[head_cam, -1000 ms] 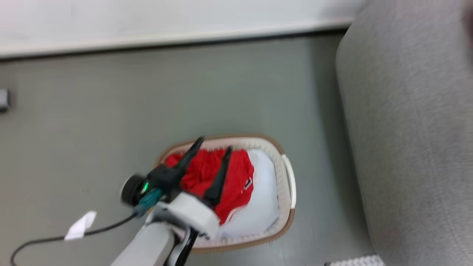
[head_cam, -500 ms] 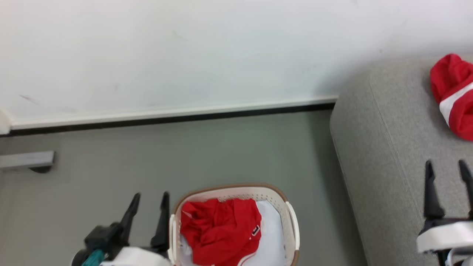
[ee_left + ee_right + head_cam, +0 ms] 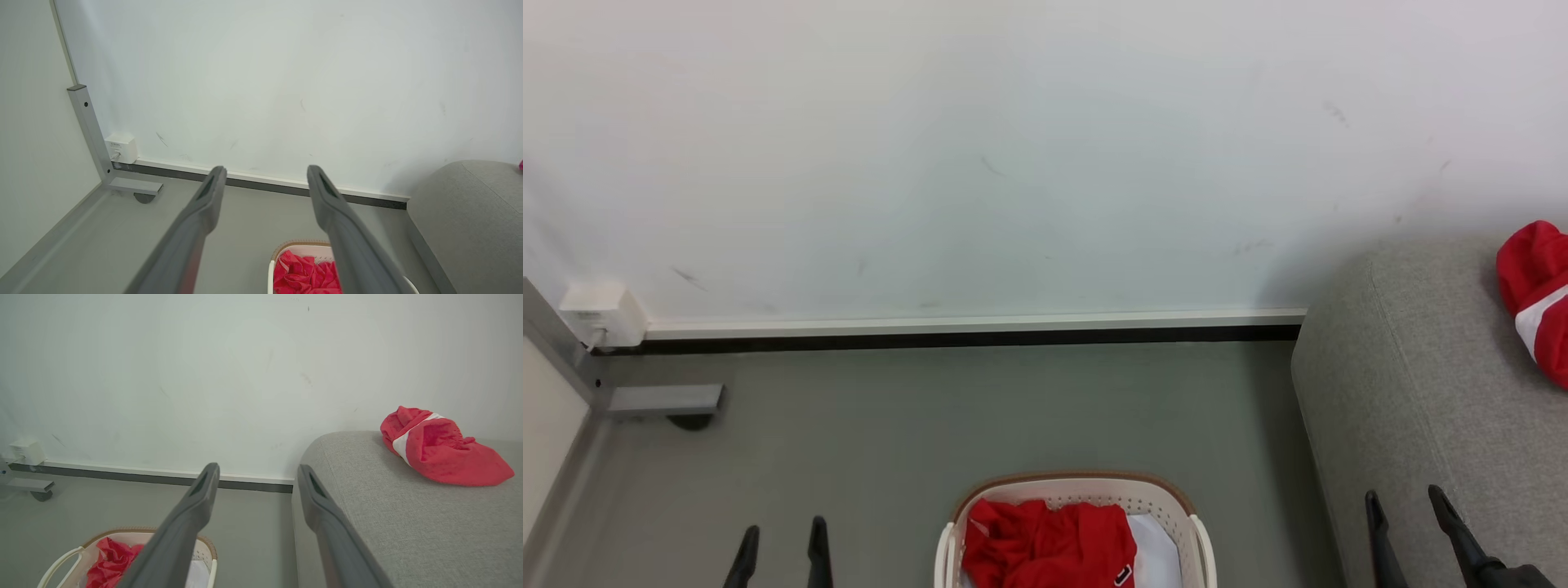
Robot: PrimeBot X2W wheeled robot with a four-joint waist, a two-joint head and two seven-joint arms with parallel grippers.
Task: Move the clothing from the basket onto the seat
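As the camera now looks higher, more wall [image 3: 1013,163] shows | left gripper [image 3: 783,532], a second ago over the basket [image 3: 1078,479], now sits left of it, open, empty | right gripper [image 3: 1405,495] open, empty, by the sofa's [image 3: 1421,392] left edge | one garment [image 3: 1045,547] in basket, other garment [image 3: 1539,294] far right on sofa

Red clothing [image 3: 1049,545], cream basket [image 3: 1086,492], grey seat [image 3: 1421,392].

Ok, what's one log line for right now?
left gripper: open, empty | right gripper: open, empty | red fabric garment: in cream plastic basket | red white-striped garment: on grey sofa
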